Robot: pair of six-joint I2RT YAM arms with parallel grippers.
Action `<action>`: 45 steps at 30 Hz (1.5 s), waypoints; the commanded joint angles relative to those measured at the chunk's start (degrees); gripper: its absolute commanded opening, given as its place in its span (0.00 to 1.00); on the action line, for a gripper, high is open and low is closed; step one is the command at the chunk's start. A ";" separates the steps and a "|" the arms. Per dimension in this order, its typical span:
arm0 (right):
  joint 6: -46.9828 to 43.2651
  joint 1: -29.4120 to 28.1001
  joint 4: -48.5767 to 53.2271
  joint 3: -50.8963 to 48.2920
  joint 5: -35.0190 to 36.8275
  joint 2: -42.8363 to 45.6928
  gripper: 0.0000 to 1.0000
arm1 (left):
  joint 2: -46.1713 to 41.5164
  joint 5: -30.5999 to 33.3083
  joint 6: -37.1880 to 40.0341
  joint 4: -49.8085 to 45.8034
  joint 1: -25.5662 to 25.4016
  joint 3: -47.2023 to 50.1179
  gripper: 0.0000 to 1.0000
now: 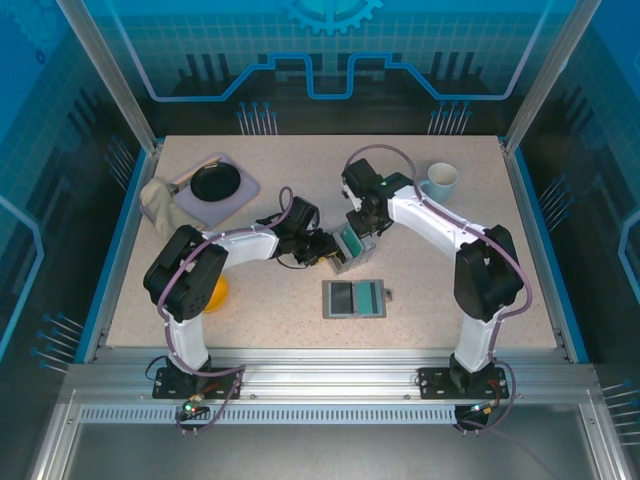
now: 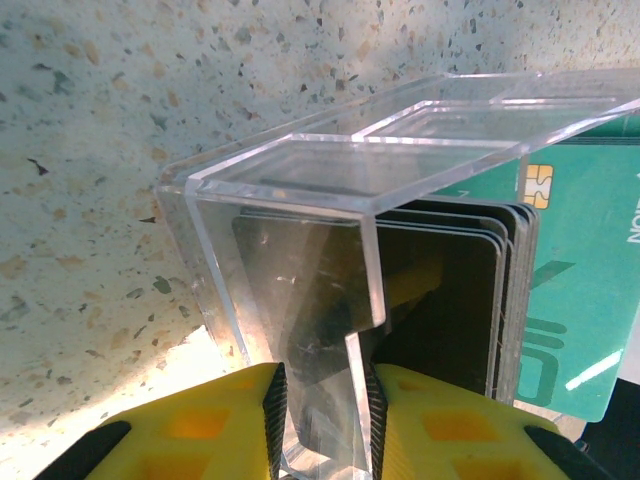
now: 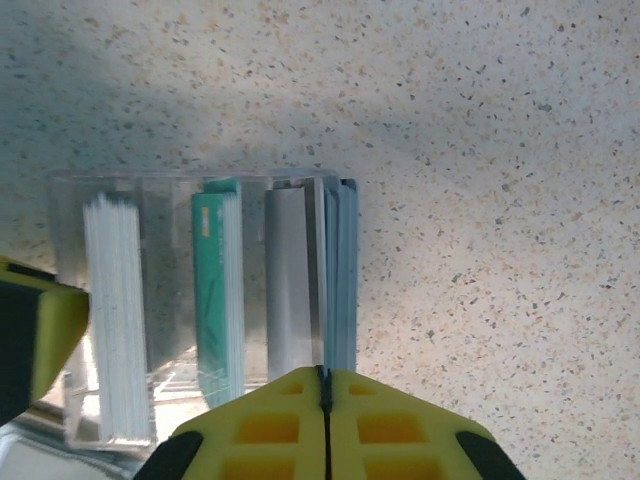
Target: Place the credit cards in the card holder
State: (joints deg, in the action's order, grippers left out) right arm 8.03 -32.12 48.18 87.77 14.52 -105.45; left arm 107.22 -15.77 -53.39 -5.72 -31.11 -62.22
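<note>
Pale beige speckled stone-look tabletop (image 1: 280, 322) is spread across the middle of the frame, edged on the left by a thin blue border strip (image 1: 120, 240). It's boxed in by glossy blue wall panels printed with circuit lines and a gear (image 1: 330, 40), held up by slanted silver aluminium corner posts (image 1: 105, 70). A ribbed silver aluminium rail (image 1: 330, 385) is run along the bottom. Soft shadows are thrown across the speckle.

Speckled table (image 1: 280, 300), card holder (image 1: 354, 298), mug (image 1: 440, 180), tray (image 1: 242, 200)
</note>
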 commanded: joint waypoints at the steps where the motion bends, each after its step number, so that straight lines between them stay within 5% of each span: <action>1: 1.42 -0.31 1.87 0.68 -2.09 3.00 0.05 | 1.51 0.86 1.86 -4.58 0.55 -0.10 0.29; 10: 8.82 1.81 -2.10 -6.58 -11.87 12.55 0.00 | -1.96 0.07 2.63 -2.58 0.53 1.34 0.36; 23: 26.52 0.00 -14.51 -39.07 -16.55 37.32 0.00 | -17.57 2.16 2.75 -3.70 -1.04 11.39 0.54; 34: 30.38 -2.01 -14.21 -48.35 -12.92 39.98 0.00 | -20.71 3.39 -2.98 1.30 -8.23 22.11 0.55; 45: 30.11 -2.05 -13.86 -48.98 -11.93 39.09 0.00 | -15.34 3.64 -3.52 1.85 -10.79 20.29 0.47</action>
State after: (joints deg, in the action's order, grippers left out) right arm 37.34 -33.45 34.41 39.40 1.50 -65.89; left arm 90.61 -12.84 -56.14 -4.01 -41.45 -40.45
